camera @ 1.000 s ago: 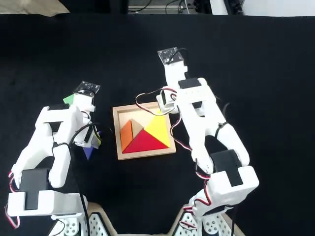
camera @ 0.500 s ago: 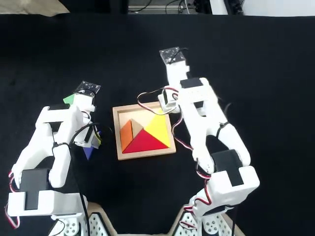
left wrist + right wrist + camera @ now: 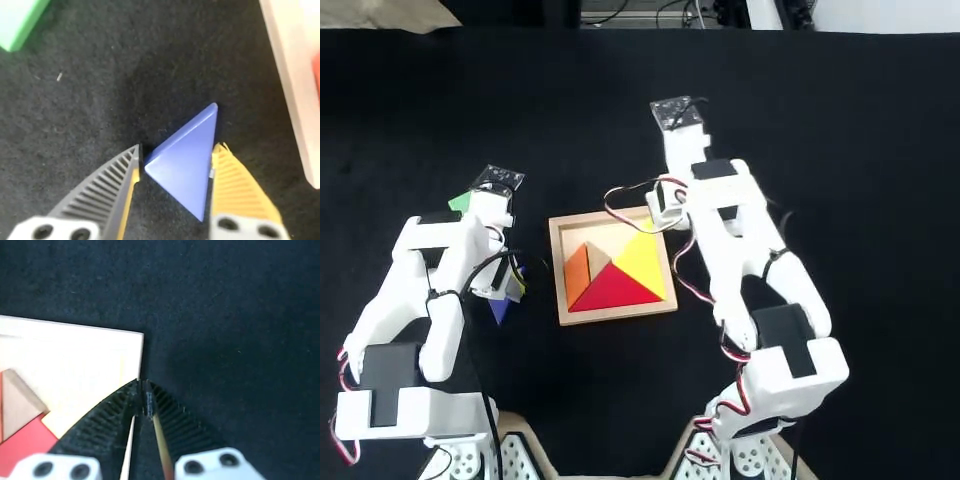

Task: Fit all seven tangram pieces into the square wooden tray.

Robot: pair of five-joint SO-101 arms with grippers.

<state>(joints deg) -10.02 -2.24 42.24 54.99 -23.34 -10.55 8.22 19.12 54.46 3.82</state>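
My left claw (image 3: 177,150) was part open around the blue triangle (image 3: 186,160), down on the black cloth (image 3: 840,120) just left of the tray (image 3: 618,313). My right claw (image 3: 145,389) was clenched on nothing, tips over the tray's far right corner. Inside the tray lay a red triangle (image 3: 615,290), a yellow triangle (image 3: 642,258), an orange piece (image 3: 577,272) and a plain wooden triangle (image 3: 600,255). A green piece (image 3: 460,202) sat on the far left.

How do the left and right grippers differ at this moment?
The left gripper is part open with the blue triangle between its fingers; the right gripper is shut on nothing. The left is over black cloth beside the wooden tray; the right is at the tray's corner. Left fingers are grey and yellow; right fingers black. Both point down.
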